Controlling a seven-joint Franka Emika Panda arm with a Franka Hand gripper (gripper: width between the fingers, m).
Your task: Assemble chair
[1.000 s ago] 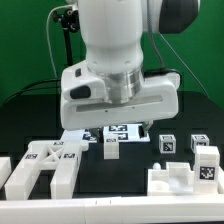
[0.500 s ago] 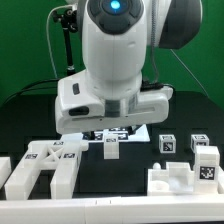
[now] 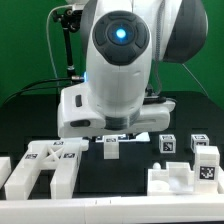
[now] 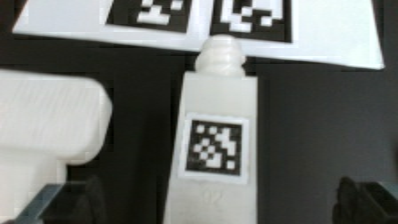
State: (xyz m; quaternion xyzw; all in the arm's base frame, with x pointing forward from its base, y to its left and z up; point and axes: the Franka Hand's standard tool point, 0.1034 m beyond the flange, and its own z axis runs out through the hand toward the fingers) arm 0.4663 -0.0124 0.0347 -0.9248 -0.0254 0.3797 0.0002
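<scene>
Chair leg lies flat, peg end at the marker board edge; gripper spread wide over it, not gripping.

Matt white plastic leg, glossy arm casing, matt black tabletop.

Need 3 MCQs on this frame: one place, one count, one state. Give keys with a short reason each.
1. The leg's thin end is:
A) at the marker board's edge
B) far from it
C) up in the air

2. Marker board tags in the wrist view:
A) none
B) two
C) five

3. The gripper is:
A) open, empty
B) shut on the leg
C) shut on the marker board

Answers:
1 A: the thin end reaches the board's edge.
2 B: two tags show side by side, cut by the frame.
3 A: the fingers stand wide apart, either side of the leg, clear of it.
</scene>
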